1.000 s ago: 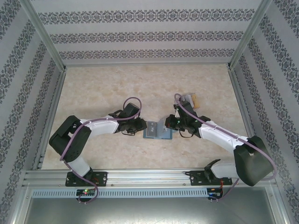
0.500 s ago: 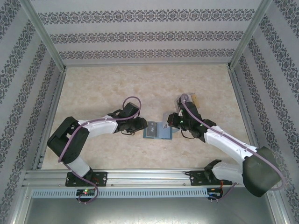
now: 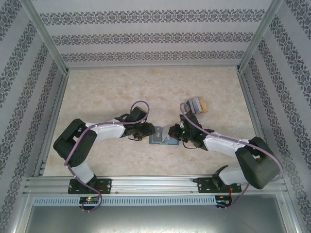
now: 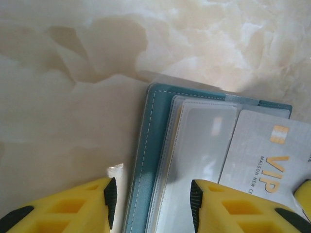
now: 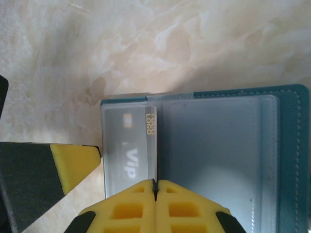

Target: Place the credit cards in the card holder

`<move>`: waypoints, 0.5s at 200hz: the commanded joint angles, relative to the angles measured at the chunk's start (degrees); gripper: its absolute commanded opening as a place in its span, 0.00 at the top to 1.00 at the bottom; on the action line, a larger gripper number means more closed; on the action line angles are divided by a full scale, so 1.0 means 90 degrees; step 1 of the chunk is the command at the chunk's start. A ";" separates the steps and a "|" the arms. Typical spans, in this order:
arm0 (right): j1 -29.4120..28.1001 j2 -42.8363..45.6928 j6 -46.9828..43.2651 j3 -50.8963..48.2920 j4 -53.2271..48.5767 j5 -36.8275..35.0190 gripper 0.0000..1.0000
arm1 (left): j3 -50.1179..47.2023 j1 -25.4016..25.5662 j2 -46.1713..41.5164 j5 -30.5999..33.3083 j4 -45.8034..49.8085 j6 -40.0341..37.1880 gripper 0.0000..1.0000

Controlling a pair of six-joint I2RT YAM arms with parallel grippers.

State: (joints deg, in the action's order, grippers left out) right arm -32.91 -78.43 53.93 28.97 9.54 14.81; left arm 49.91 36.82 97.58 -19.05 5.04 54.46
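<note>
The teal card holder (image 3: 163, 138) lies open on the table between the two grippers. My left gripper (image 3: 149, 132) is open, and its yellow fingers straddle the holder's left stitched edge (image 4: 142, 160) without clamping it. A silver VIP credit card (image 4: 262, 150) sits at the mouth of a clear pocket, with most of it still outside (image 5: 151, 141). My right gripper (image 5: 154, 183) is shut, and its joined tips rest at the exposed edge of the card. More credit cards (image 3: 196, 105), grey with a tan one (image 3: 204, 104), are stacked behind the right arm.
The table is pale marble, fenced by metal rails and patterned walls. One yellow finger (image 5: 77, 162) of the left gripper stands just left of the holder in the right wrist view. Open table lies behind and to the left of the holder.
The right arm has dropped lower and swung, uncovering the stack of cards at the back right. Its gripper stays shut at the holder. The left gripper's jaws have widened a little.
</note>
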 commanded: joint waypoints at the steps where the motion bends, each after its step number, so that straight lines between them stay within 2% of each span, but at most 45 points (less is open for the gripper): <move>1: -0.0074 -0.0297 0.0048 -0.0235 0.0616 0.0218 1.00 | 0.0139 0.0077 0.0191 -0.0104 -0.0145 -0.0084 0.56; 51: -0.0047 -0.1037 -0.0031 -0.0289 0.1142 0.0578 1.00 | 0.0147 0.0099 0.0359 -0.0080 -0.0054 -0.0040 0.66; 76: -0.0006 -0.0968 -0.0185 -0.0300 0.1017 0.0562 1.00 | 0.0138 0.0099 0.0329 0.0015 0.0042 -0.0069 0.67; 100: 0.0000 -0.1251 -0.0435 -0.0006 0.0971 0.1049 1.00 | 0.0167 0.0099 0.0373 0.0016 0.0031 -0.0103 0.67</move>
State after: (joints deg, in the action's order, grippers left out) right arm -32.84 -87.00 53.32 27.38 19.14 19.84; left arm 50.17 36.77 98.96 -19.05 5.26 54.43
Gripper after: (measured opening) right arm 0.046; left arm 0.327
